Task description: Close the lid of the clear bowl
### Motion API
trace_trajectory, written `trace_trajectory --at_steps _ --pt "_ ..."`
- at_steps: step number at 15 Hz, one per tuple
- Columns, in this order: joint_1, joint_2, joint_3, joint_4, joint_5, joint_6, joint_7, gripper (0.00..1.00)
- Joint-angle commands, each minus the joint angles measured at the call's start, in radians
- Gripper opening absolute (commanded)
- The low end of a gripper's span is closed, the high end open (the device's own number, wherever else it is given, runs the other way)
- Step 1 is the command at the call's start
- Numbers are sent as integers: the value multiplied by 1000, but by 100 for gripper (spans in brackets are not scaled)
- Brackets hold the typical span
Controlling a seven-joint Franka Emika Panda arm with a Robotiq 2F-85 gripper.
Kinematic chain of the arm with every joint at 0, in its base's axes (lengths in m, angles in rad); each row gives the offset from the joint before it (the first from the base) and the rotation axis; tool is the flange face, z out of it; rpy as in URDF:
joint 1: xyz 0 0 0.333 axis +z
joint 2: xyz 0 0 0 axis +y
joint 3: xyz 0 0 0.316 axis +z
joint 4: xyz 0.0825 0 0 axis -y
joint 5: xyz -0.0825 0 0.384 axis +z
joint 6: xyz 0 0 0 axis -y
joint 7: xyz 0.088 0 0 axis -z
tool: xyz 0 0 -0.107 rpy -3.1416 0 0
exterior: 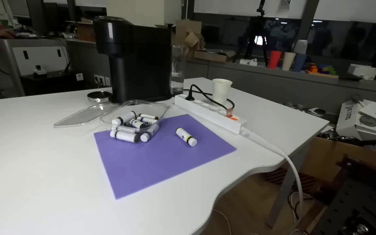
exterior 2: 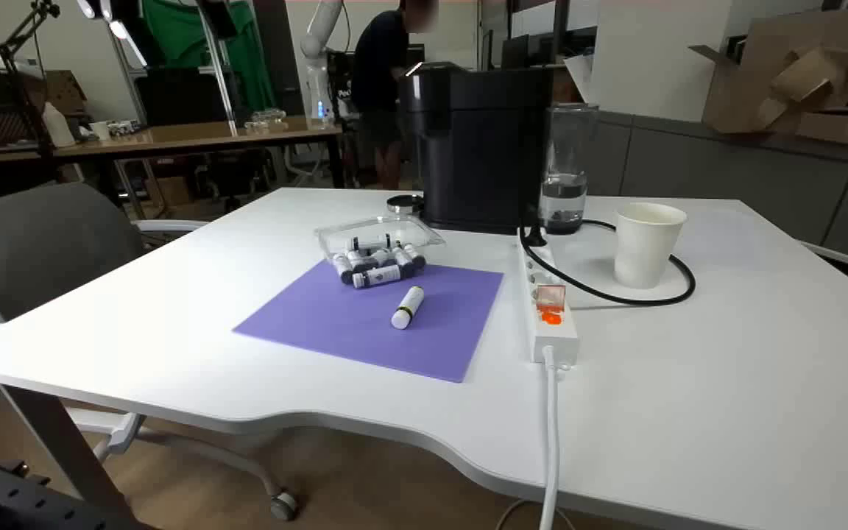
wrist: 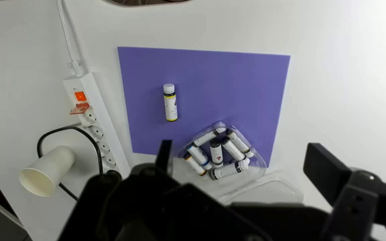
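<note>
Wrist view: bottles (wrist: 216, 154) crowd the clear bowl (wrist: 258, 168) near a power strip (wrist: 102, 117).

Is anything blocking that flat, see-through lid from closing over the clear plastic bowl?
Nothing visible stands between the flat, see-through plastic lid and the low, clear plastic bowl beside it. Small white-labelled cylindrical bottles lie inside; whether any pokes above the rim, I cannot tell.

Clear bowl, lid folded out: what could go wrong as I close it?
The open gripper could miss the low, see-through lid or scrape the table. Reaching for it may bump the black coffee machine standing close by. Bottles in the clear bowl might keep the lid from seating.
</note>
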Motion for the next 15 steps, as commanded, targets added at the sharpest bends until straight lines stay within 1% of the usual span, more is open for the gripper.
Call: trace_trajectory --at_steps 1,13,15 --pt "20 3 -20 2 -16 -4 11 100" --pt "20 3 -20 2 -16 -4 11 100" --pt "-10 37 -16 24 -49 10 20 100"
